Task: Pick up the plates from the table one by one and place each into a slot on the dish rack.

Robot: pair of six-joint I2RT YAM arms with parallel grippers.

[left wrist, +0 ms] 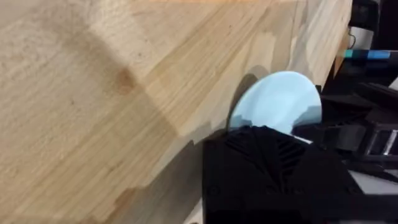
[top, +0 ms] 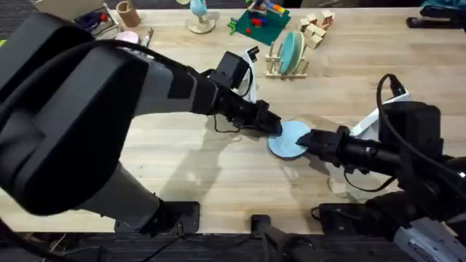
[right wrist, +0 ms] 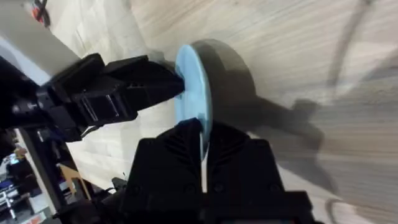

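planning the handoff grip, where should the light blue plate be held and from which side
By its thin rim, edge-on. The light blue plate is flat with nothing else to pinch, and in the right wrist view the right gripper straddles its rim. The left gripper meets the opposite edge, so I'd come from the plate's right side.

Table (left wrist: 93, 93): pale wood planks, visible grain, matt, smooth. Light blue plate (left wrist: 280, 102): smooth, matt, plastic-looking. Dish rack (top: 280, 67): bare light wood dowels. Finger pads (left wrist: 261, 146): black, ribbed, matt plastic.
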